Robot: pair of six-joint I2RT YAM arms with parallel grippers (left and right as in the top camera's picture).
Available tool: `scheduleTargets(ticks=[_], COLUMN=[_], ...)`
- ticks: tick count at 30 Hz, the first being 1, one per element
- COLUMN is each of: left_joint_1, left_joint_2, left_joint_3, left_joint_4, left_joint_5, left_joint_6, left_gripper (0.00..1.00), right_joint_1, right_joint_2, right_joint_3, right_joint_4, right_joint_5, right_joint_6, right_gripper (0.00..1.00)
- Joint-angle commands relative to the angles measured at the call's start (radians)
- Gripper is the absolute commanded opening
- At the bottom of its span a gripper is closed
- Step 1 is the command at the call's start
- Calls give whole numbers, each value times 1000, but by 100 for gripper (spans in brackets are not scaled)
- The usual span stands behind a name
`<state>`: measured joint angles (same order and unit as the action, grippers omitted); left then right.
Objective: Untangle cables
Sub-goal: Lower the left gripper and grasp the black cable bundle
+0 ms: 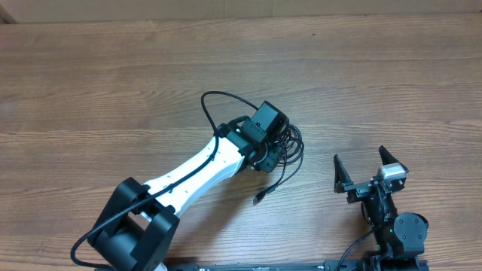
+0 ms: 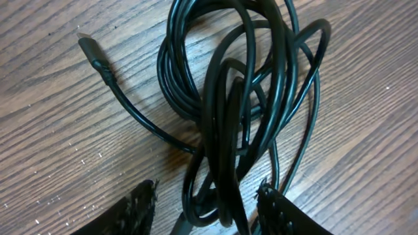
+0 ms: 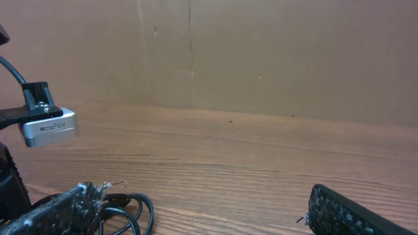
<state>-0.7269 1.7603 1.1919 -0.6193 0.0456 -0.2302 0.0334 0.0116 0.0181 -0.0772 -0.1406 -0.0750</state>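
The cables (image 1: 288,147) lie as one tangled black bundle on the wooden table, mostly hidden under my left wrist. One loose end with a small plug (image 1: 258,199) trails toward the front. In the left wrist view the cables (image 2: 241,98) fill the frame as overlapping loops, with a plug end (image 2: 88,47) lying free at the upper left. My left gripper (image 2: 208,212) is open, its fingers on either side of the bundle's lower strands. My right gripper (image 1: 360,162) is open and empty, to the right of the bundle. A cable loop (image 3: 134,209) shows beside its left finger.
The left arm (image 1: 196,169) stretches from the front left to the table's middle. Its wrist camera (image 3: 47,125) shows at the left of the right wrist view. A brown wall (image 3: 261,52) stands behind the table's far edge.
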Motion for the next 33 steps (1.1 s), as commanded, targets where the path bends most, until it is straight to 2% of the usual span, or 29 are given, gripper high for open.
scheduleTargets(ticks=[1, 6, 11, 21, 26, 33], left_joint_1=[-10, -11, -15, -20, -19, -19], left_joint_2=[16, 18, 18, 17, -4, -25], left_joint_3=[23, 23, 23, 23, 50, 137], left_joint_4=[6, 12, 16, 18, -40, -240], left_joint_5=[-31, -31, -31, -19, -3, -4], left_joint_6=[6, 6, 6, 6, 9, 157], left_gripper=[49, 21, 6, 4, 4, 4], right_joint_1=[-3, -3, -3, -3, -3, -3], right_joint_2=[-9, -9, -9, -9, -9, -9], right_joint_3=[-10, -10, -10, -10, -10, -10], right_joint_4=[4, 4, 4, 4, 4, 4], right_joint_5=[12, 12, 12, 12, 12, 12], right_joint_6=[-2, -2, -2, -2, -2, -2], right_gripper=[100, 100, 100, 100, 100, 100])
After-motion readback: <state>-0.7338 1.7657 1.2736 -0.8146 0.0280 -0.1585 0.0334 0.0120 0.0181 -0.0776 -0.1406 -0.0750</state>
